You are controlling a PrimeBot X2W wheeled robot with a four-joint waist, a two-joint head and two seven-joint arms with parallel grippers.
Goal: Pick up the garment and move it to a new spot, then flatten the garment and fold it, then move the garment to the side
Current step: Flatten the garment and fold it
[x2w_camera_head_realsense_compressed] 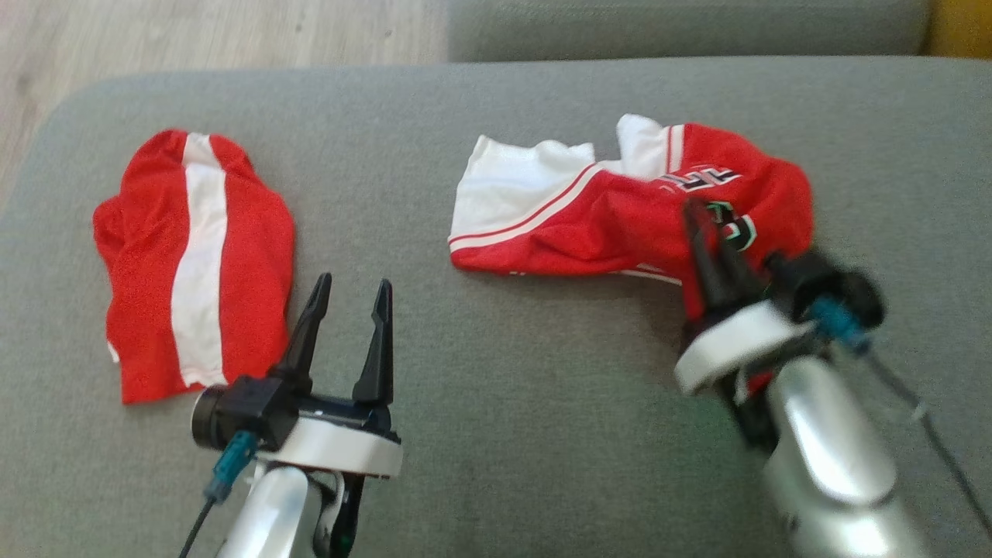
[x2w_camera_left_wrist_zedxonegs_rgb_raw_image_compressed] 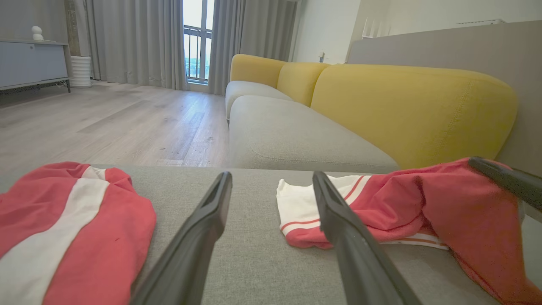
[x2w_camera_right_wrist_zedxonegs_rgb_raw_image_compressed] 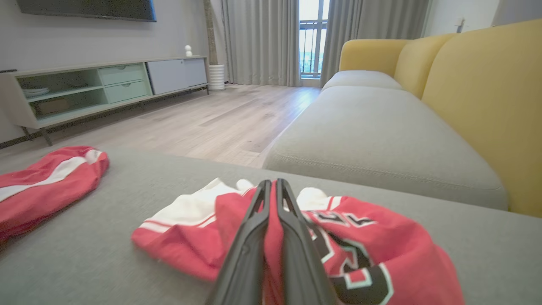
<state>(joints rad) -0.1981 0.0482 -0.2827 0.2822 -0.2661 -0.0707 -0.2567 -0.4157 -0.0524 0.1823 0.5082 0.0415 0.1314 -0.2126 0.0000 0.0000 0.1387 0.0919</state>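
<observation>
— What is the right gripper (x2w_camera_right_wrist_zedxonegs_rgb_raw_image_compressed: 272, 186) doing?
— Its fingers are pressed together, pinching a red fold of the crumpled garment (x2w_camera_head_realsense_compressed: 589, 217), which lies on the right of the grey cushion (x2w_camera_head_realsense_compressed: 496, 403).
— And the left gripper (x2w_camera_head_realsense_compressed: 353, 283)?
— Spread wide, holding nothing, just beside a second red piece with a white stripe (x2w_camera_head_realsense_compressed: 198, 263), well apart from the garment.

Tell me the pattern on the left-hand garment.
Left-hand garment: red with one broad white stripe, clearest in the head view.

Right gripper (x2w_camera_right_wrist_zedxonegs_rgb_raw_image_compressed: 272, 183) pinches a fold of the crumpled red-and-white jersey (x2w_camera_right_wrist_zedxonegs_rgb_raw_image_compressed: 372, 250) on the grey fabric cushion (x2w_camera_right_wrist_zedxonegs_rgb_raw_image_compressed: 106, 262); a red white-striped garment (x2w_camera_right_wrist_zedxonegs_rgb_raw_image_compressed: 46, 182) lies far left.
</observation>
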